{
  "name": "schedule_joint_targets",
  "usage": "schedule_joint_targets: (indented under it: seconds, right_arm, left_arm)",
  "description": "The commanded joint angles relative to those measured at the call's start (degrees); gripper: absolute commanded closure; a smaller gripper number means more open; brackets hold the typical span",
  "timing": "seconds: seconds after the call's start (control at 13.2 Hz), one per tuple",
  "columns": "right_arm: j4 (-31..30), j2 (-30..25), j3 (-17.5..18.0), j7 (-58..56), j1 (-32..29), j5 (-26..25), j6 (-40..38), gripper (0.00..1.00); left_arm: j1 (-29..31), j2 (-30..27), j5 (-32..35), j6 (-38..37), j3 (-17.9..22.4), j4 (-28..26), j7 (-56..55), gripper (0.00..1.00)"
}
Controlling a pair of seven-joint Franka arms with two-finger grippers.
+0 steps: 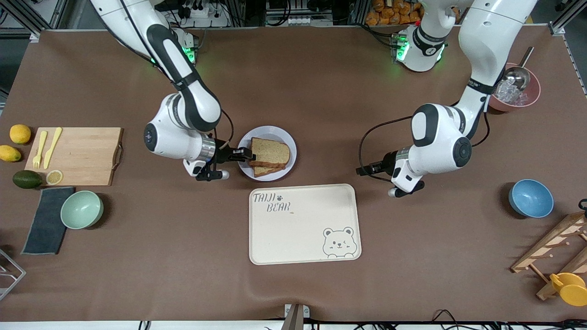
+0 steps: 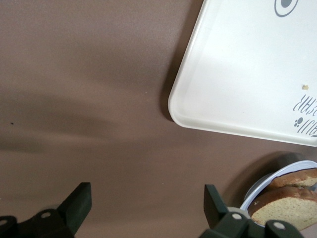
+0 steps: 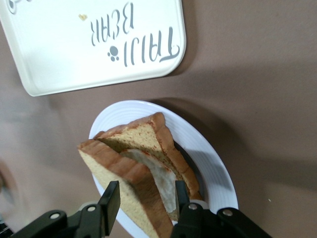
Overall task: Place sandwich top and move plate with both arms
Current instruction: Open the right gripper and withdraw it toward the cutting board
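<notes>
Between right gripper [image 3: 143,201] fingers, sandwich top [image 3: 126,186].

You see a big table with a brown cloth [image 1: 293,82] on it. Along the top edge stand grey metal frame bars [image 1: 32,16], black cables [image 1: 293,11] and a pile of orange packets [image 1: 394,11]. Small green lights [image 1: 189,54] glow there.

My arms [image 1: 440,137] are white with black bands, trailing black cables; green lights glow at my bases [image 1: 419,50].
</notes>
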Motion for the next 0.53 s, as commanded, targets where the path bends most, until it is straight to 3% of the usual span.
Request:
schedule_joint_targets:
  seconds: [0.0,0.3,0.46]
  right_arm:
    - [2.2,-1.4,0.2,0.7,-4.9,-1.5,-7.2,0.47]
    - [6.6,-1.6,-0.6,1.2,-12.0,-8.4,-18.1,0.43]
    - [9.8,-1.7,-1.3,2.3,-14.7,-11.9,-24.0,0.42]
  left_arm:
    - [0.5,0.0,-1.3,0.9,-0.5,-0.1,1.5,0.0]
    - [0.6,-0.1,-8.7,0.8,-1.9,-1.5,4.7,0.0]
    - [0.2,0.4,-20.3,0.5,-2.6,-1.9,11.2,0.0]
